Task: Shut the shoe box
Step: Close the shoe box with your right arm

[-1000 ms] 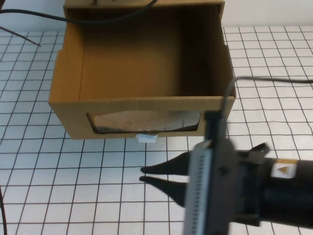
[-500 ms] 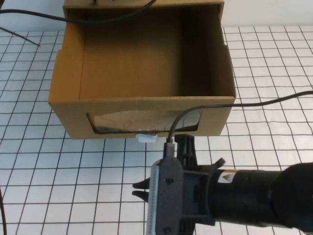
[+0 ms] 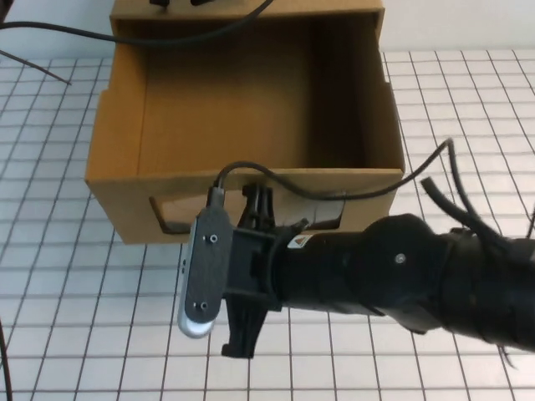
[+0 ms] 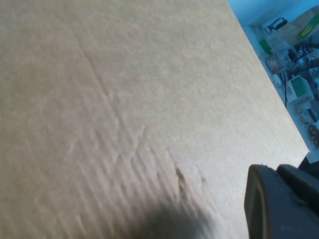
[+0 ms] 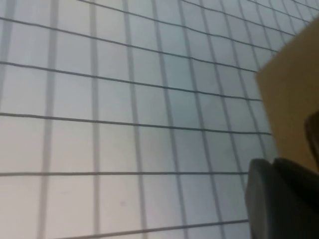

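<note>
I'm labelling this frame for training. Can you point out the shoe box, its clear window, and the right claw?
shoe box (image 3: 242,92): high view, inner floor of the open drawer.
clear window (image 3: 167,213): high view, left visible corner.
right claw (image 5: 279,199): right wrist view, dark finger near the box.

- My right arm (image 3: 401,271) is black and thick, with a rounded matte shell.
- On its wrist I see a grey camera bar (image 3: 204,271) with rounded ends and two small dark screws.
- A thin black cable (image 3: 251,170) leaves the bar at 12 o'clock.
- A small yellow warning triangle (image 3: 296,243) is on the black body.
- More black cables (image 3: 456,192) come out at 2 o'clock.
- The right gripper (image 5: 281,199) and the left gripper (image 4: 279,201) each show only a dark, blurred edge in their wrist views.
</note>
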